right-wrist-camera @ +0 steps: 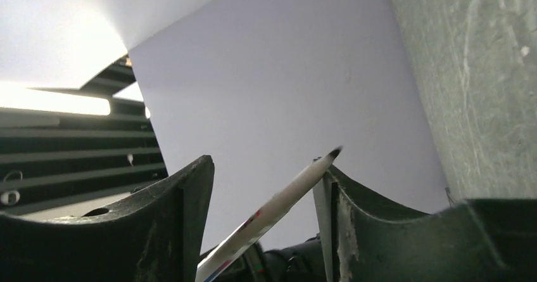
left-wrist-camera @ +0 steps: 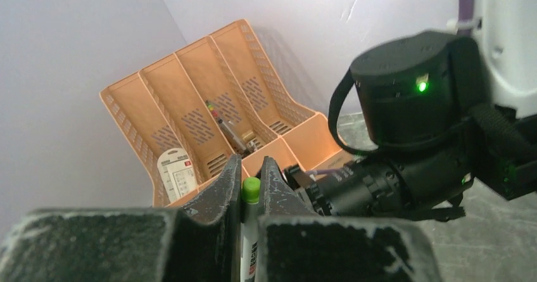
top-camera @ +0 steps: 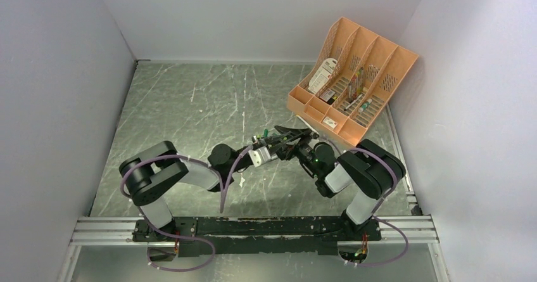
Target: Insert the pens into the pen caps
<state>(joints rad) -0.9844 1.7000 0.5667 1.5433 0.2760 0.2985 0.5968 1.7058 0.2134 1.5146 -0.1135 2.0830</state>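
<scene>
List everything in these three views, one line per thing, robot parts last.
organizer: one, orange, slotted, at the table's far right corner.
stationery: several pieces, mixed colours, in the organizer's slots.
pen end: one, bright green, held in the left gripper.
pen barrel: one, white with red print, under that end.
pen: one, white with a dark tip, slanting across the right gripper between its fingers; possibly the same pen.
table: one, grey marbled, under everything.
left gripper: one, black, shut on the white pen.
right gripper: one, black, fingers wide apart.
</scene>
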